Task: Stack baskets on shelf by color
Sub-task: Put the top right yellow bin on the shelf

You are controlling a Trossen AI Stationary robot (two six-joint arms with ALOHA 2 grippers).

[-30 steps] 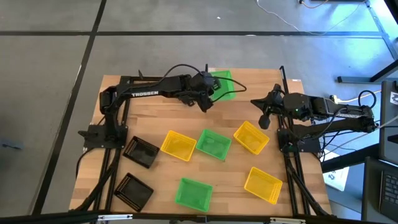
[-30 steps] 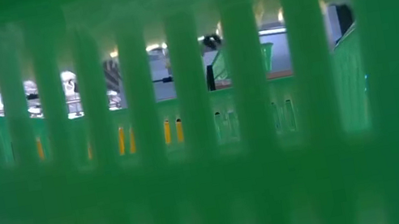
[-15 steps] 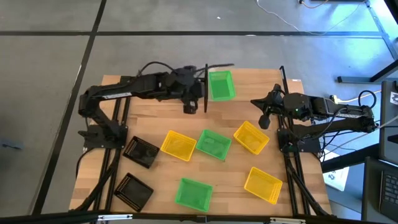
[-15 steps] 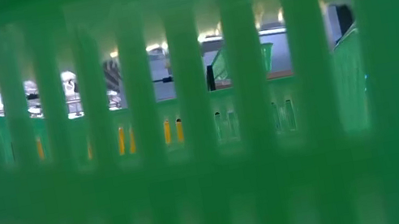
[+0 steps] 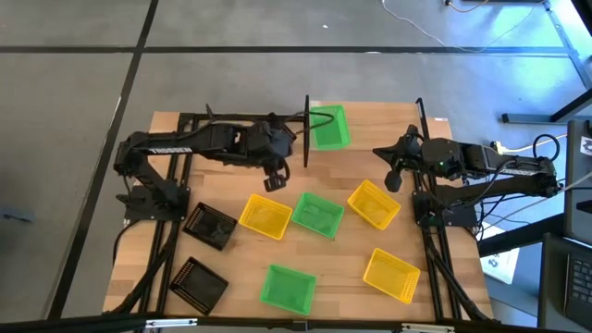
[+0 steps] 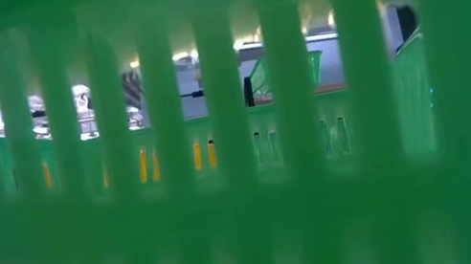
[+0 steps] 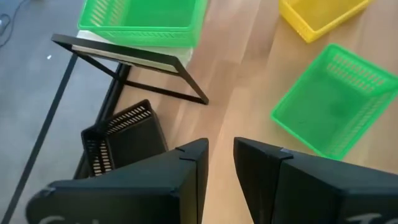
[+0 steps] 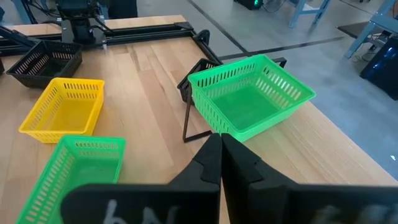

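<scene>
Left end effector (image 5: 274, 180) slightly parted, empty, above table (image 5: 222, 190).

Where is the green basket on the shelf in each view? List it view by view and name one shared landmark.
High view: green basket on the shelf, at the table's far edge, centre.
Low view: probably the small green shape far off, glimpsed through the slats of a nearer green basket.
Left wrist view: along the top edge, left of centre.
Right wrist view: centre right, large.
Shared landmark: the shelf's black frame beside it.
</scene>
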